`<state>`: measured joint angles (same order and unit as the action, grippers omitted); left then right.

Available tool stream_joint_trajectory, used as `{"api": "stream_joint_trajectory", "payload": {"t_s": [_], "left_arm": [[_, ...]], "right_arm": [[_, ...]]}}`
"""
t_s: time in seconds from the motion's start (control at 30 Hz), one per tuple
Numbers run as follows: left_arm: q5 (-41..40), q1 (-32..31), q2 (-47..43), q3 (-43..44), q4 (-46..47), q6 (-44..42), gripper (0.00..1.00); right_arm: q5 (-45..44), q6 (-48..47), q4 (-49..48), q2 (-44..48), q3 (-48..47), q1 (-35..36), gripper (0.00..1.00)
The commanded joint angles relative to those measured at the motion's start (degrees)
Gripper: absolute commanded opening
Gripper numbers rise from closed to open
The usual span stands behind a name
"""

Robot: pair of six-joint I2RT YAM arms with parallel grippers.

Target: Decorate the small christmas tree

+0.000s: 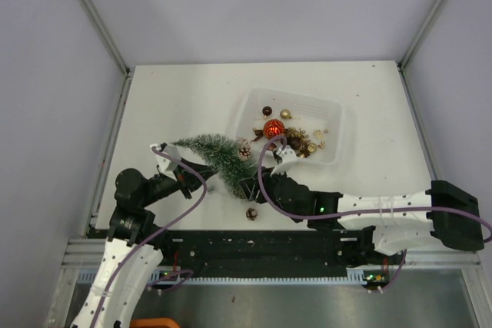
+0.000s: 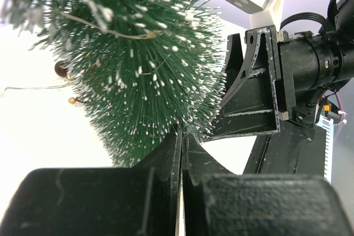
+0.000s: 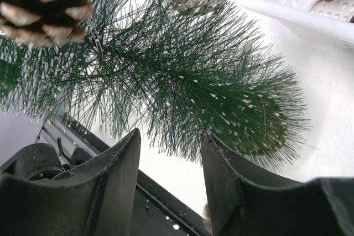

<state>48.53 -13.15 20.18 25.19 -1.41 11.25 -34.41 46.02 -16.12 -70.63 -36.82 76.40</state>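
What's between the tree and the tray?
A pinecone, against the tree bristles, beside the tray rim. The top view shows it, and the right wrist view too.

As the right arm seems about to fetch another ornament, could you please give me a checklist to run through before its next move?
1. Left gripper shut on the small christmas tree: ok.
2. Right gripper jaws apart, holding nothing: ok.
3. Pinecone seated on the tree: ok; how firmly, cannot tell.
4. Ornaments available in the white tray, red bauble among them: ok.
5. Loose pinecone lying on the table near the tree's base: not ok.
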Motion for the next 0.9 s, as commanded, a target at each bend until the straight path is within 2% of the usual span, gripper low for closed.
{"api": "stream_joint_trajectory", "payload": {"t_s": [0.0,0.17,0.33,0.5,0.67,0.73,0.87], "left_arm": [[0.5,-0.4,0.1,1.9,1.9,-0.2,0.00],[0.3,-0.5,0.1,2.1,2.0,-0.2,0.00],[0.1,-0.5,-0.3,2.1,1.7,-0.6,0.00],[-0.3,-0.5,-0.1,2.0,1.7,-0.3,0.00],[-0.6,-0.5,0.1,2.5,1.7,-0.6,0.00],[-0.7,-0.5,0.2,2.7,1.7,-0.7,0.00],[-0.8,-0.5,0.5,2.8,0.0,-0.9,0.00]], "right_arm": [[0.0,-1.3,-3.4,0.3,-2.6,0.7,0.48],[-0.8,-0.9,-1.9,1.5,-1.8,0.7,0.48],[-1.7,1.3,5.0,7.3,1.4,0.7,0.48],[-4.0,3.2,15.0,17.3,4.4,0.6,0.48],[-8.6,2.2,29.7,22.3,0.6,0.1,0.52],[-7.5,2.0,36.6,22.2,-2.9,-4.3,0.53],[4.0,-4.0,39.5,19.8,-8.1,-21.2,0.55]]}}
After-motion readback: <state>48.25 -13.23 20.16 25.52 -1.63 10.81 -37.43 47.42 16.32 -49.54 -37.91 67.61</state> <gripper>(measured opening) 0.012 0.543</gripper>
